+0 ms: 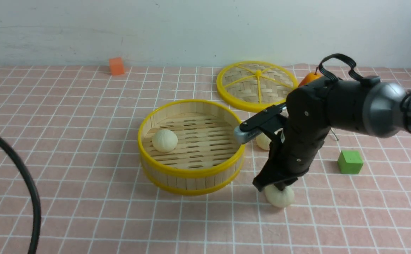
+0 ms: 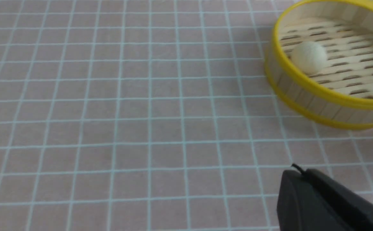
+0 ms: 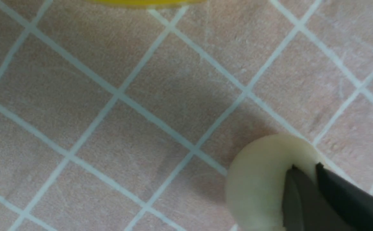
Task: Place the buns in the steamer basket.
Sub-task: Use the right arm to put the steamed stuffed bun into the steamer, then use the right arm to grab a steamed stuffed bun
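**Right gripper on a bun beside the steamer basket**

The steamer basket [image 1: 190,173] is a round, shallow tub with a slatted pale-wood floor, an upright wall of wooden strips and 2 glossy yellow rims. It stands on the desk [image 1: 85,141], which is covered in pink cloth with a white grid. The 1st bun [image 1: 164,140], a matte cream-white ball, lies on the left part of the basket floor. The 2nd bun [image 1: 263,141] sits on the desk just right of the basket, partly hidden by the arm. The 3rd bun [image 1: 281,197] rests on the desk nearer the camera.

The black right arm [image 1: 332,106] reaches in from the right and bends steeply down. The right gripper [image 1: 274,185] is on top of the 3rd bun. The right wrist view shows 2 dark fingers [image 3: 334,199] against the bun's rounded surface. Whether the gripper pinches the bun cannot be told.

Of the left gripper [image 2: 302,183] only 2 black fingers show, over bare cloth and apart from the basket. This gripper is shut.
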### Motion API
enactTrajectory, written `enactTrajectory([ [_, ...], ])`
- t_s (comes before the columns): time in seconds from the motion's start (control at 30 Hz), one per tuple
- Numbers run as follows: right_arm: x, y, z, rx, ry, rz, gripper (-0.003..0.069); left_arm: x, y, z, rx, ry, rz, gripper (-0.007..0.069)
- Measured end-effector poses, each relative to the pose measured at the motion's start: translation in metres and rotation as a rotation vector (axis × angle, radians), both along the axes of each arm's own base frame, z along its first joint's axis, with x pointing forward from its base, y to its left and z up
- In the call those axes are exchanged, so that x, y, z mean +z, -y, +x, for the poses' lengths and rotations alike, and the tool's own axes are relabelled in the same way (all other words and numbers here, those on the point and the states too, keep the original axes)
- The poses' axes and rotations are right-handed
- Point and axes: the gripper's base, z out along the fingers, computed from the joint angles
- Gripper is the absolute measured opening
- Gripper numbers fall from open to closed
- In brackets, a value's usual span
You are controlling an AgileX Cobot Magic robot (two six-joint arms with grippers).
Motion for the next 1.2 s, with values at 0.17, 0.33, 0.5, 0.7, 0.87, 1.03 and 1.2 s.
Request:
enactTrajectory([
  [0.17, 0.068, -0.010, 0.016, 0.031, 0.166, 0.058, 0.0003, -0.015, -0.008, -0.004, 0.035, -0.041, 0.082, -0.0014],
  [0.33, 0.107, -0.042, 0.027, 0.139, 0.333, 0.131, 0.0003, -0.030, 0.000, 0.004, -0.030, 0.046, 0.068, -0.0014],
  [0.5, 0.071, -0.080, 0.044, 0.207, 0.314, 0.130, 0.0003, -0.037, 0.005, 0.007, -0.058, 0.092, 0.028, -0.0014],
  [0.7, 0.005, -0.103, 0.057, 0.235, 0.211, 0.080, 0.0070, -0.037, 0.005, 0.007, -0.061, 0.099, 0.024, -0.0014],
  [0.87, 0.013, -0.109, 0.056, 0.244, 0.228, 0.090, 0.0288, -0.040, 0.005, 0.007, -0.059, 0.089, 0.031, -0.0014],
  [1.03, 0.057, -0.102, 0.050, 0.239, 0.247, 0.082, 0.0484, -0.040, 0.005, 0.007, -0.058, 0.089, 0.030, -0.0014],
  [1.2, 0.102, -0.070, 0.053, 0.168, 0.293, 0.076, 0.0516, -0.040, 0.005, 0.007, -0.058, 0.089, 0.030, -0.0014],
])
